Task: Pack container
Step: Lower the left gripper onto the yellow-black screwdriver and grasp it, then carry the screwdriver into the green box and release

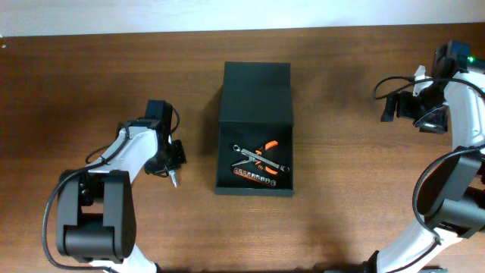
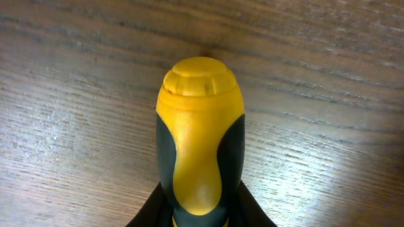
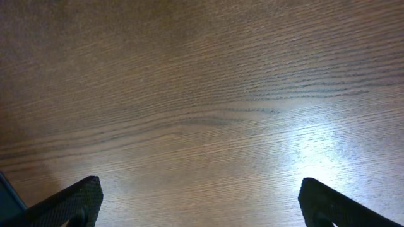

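The container (image 1: 255, 106), a dark green-black box, stands open at the table's middle with its flat lid (image 1: 256, 78) laid back. Inside lie a silver wrench (image 1: 250, 155), orange-handled pliers (image 1: 267, 145) and a rail of sockets (image 1: 256, 177). My left gripper (image 1: 171, 155) is left of the box, low over the table, shut on a screwdriver with a yellow and black handle (image 2: 199, 139); its metal tip (image 1: 174, 180) points toward the front. My right gripper (image 1: 391, 108) is open and empty at the far right, over bare wood (image 3: 202, 202).
The wooden table (image 1: 333, 220) runs all round the box. Both arm bases stand at the front edge, at the left (image 1: 91, 220) and the right (image 1: 447, 205). Cables hang by the right arm (image 1: 394, 83).
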`<control>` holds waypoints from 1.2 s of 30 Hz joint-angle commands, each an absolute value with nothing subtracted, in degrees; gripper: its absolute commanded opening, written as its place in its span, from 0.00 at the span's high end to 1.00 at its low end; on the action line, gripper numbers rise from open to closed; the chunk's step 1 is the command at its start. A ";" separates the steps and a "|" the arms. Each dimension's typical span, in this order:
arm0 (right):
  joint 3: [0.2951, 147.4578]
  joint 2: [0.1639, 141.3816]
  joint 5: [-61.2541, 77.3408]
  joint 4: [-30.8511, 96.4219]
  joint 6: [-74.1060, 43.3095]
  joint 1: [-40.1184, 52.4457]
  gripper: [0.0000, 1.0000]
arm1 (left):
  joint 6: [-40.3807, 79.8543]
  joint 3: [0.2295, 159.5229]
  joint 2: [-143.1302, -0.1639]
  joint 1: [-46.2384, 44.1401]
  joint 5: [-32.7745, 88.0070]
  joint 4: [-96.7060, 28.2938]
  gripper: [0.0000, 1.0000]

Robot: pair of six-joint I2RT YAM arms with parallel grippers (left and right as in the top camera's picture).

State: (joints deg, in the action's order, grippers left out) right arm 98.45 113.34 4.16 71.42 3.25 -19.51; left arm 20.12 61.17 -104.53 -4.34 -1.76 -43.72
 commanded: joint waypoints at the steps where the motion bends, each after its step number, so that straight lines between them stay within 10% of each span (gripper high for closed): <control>1: 98.24 113.69 4.67 71.59 3.20 -19.35 0.01 | 15.66 68.10 -105.03 -5.04 -1.32 -46.33 0.98; 19: 98.24 113.69 4.67 71.53 3.22 -19.38 0.01 | -30.87 96.25 -101.97 -33.43 5.15 -61.21 0.98; 34: 98.24 113.69 4.67 72.20 3.22 -19.38 0.01 | -32.21 92.55 -117.80 -34.72 5.15 -61.08 0.98; 36: 98.24 113.69 4.67 72.31 3.22 -19.38 0.01 | -32.21 92.55 -118.30 -34.70 5.13 -60.93 0.75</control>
State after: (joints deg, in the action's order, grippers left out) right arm 98.43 113.34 4.16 71.99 3.18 -19.51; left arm -30.87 92.27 -118.52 -35.14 4.49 -61.25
